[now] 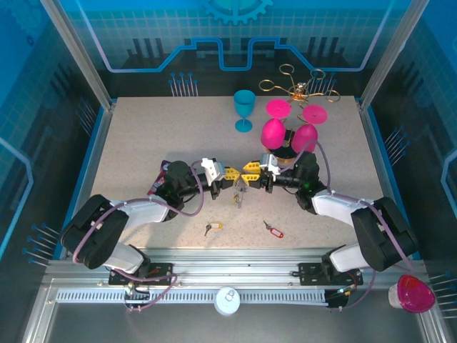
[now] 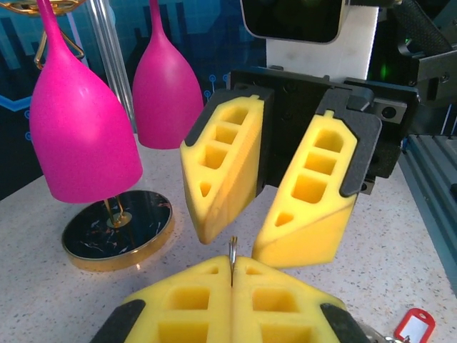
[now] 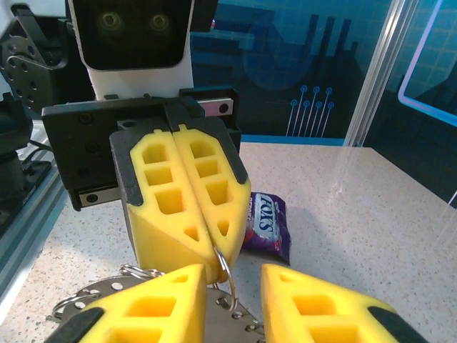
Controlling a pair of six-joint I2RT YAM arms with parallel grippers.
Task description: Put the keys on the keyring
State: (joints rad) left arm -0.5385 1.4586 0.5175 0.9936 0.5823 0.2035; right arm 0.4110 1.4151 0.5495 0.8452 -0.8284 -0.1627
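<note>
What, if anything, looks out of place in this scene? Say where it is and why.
A pink goblet-like object lies off the table, past its near right corner, apart from the pink goblets hanging on the rack. A purple sweet packet lies on the table.

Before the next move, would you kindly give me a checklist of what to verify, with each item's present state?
1. Left tool shut on the thin metal ring: ok.
2. Right tool facing the left one with its jaws apart: ok.
3. Right tool carrying a key: not ok, nothing is gripped.
4. Red-headed key and yellow-headed key threaded on the ring: not ok, both lie loose on the table.
5. Keys already hanging under the ring: ok, the metal below it is seen in the top view.
</note>
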